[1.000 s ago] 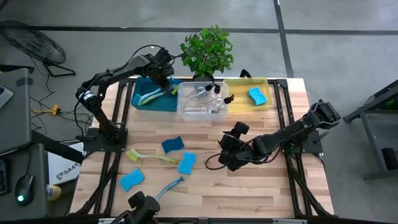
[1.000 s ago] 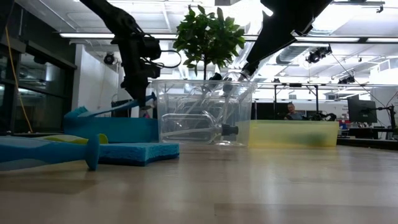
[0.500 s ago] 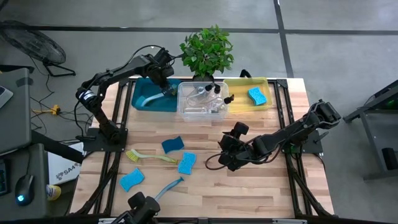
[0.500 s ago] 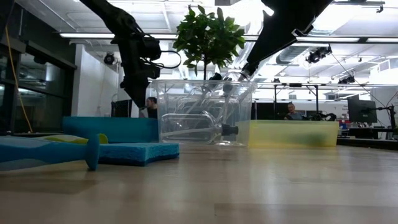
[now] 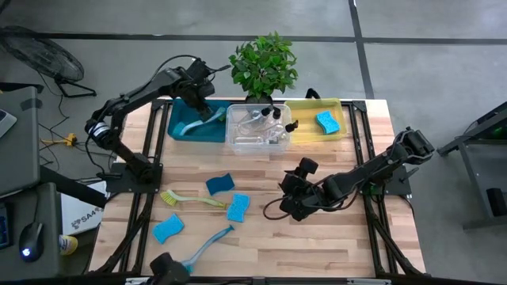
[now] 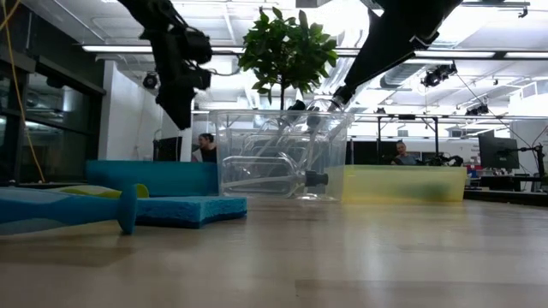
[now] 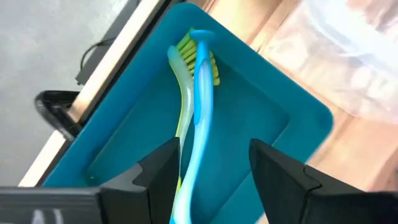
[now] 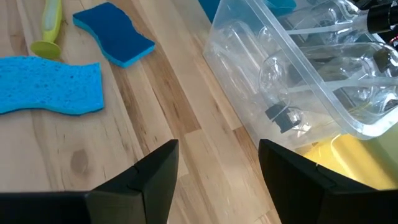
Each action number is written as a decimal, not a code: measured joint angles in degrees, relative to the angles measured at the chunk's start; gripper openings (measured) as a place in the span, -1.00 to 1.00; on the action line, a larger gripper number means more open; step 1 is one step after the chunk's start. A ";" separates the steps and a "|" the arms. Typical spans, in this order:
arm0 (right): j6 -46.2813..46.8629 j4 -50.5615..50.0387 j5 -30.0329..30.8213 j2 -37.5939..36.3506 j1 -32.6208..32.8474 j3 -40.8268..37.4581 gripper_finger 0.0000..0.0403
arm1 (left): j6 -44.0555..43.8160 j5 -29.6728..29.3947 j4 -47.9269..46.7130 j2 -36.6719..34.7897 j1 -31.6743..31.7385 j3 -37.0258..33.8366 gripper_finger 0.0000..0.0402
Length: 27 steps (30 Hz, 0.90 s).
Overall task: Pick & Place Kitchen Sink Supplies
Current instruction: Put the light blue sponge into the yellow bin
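Observation:
My left gripper (image 5: 201,98) (image 7: 214,149) hangs open above the teal bin (image 5: 181,127), touching nothing. A blue dish brush (image 7: 200,106) and a yellow-green one (image 7: 181,93) lie side by side on the bin's floor. My right gripper (image 5: 289,198) (image 8: 217,186) is open over the table's middle, touching nothing. On the table lie three blue sponges (image 5: 220,184) (image 5: 238,207) (image 5: 168,229), a yellow-green brush (image 5: 192,199) and a blue brush (image 5: 210,241). Pump bottles (image 5: 261,127) lie in the clear bin. One sponge (image 5: 327,121) sits in the yellow bin.
The clear bin (image 8: 298,81) stands between the teal bin and the yellow bin (image 5: 342,107) along the far edge. A potted plant (image 5: 264,65) stands behind them. There is bare wood to the right of my right gripper and along the near edge.
My left gripper has let go of the blue brush, whose head was at the teal bin's left wall. The brush has dropped flat into the bin. The gripper has then risen and drawn slightly toward the table's left. My right arm has kept still.

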 joint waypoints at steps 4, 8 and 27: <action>1.91 -1.20 -0.37 0.01 0.51 0.00 0.07 | -0.01 0.27 -2.18 -3.87 0.00 0.00 -0.06; 3.63 -1.68 -0.53 -0.02 1.26 0.00 0.07 | -0.65 1.84 -4.10 -7.46 -0.02 -0.11 -0.06; 6.09 -2.96 2.17 -2.30 6.06 0.02 0.07 | -4.14 7.68 -4.78 -19.49 -21.07 -3.21 -0.06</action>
